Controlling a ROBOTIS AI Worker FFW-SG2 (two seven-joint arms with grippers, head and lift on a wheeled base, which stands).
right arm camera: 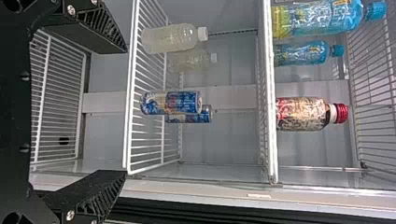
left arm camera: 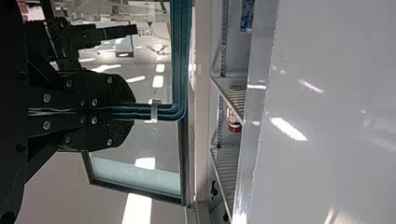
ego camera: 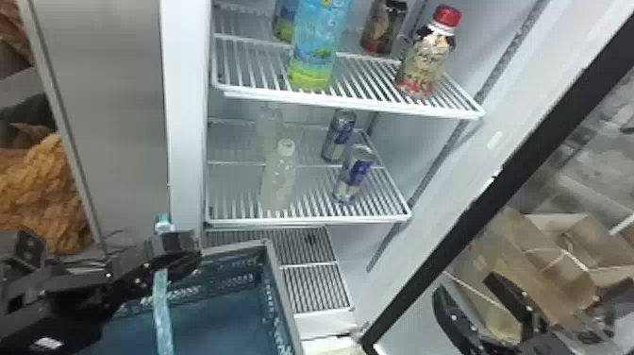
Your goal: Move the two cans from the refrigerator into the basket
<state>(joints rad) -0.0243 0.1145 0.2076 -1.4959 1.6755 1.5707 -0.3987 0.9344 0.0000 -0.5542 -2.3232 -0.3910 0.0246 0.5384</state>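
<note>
Judging first pick as current step, with right hand (right arm camera: 125,111) spread before front can (right arm camera: 170,102), second can (right arm camera: 206,115) just behind on wire shelf (ego camera: 306,219); left hand (left arm camera: 133,111) pinching basket (ego camera: 221,314). Next — advance, straddle front can, close, then draw clear toward basket.

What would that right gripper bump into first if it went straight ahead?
Probably the nearer can, ahead of its fingers; depth is unclear, so the shelf's front edge might come first.
</note>
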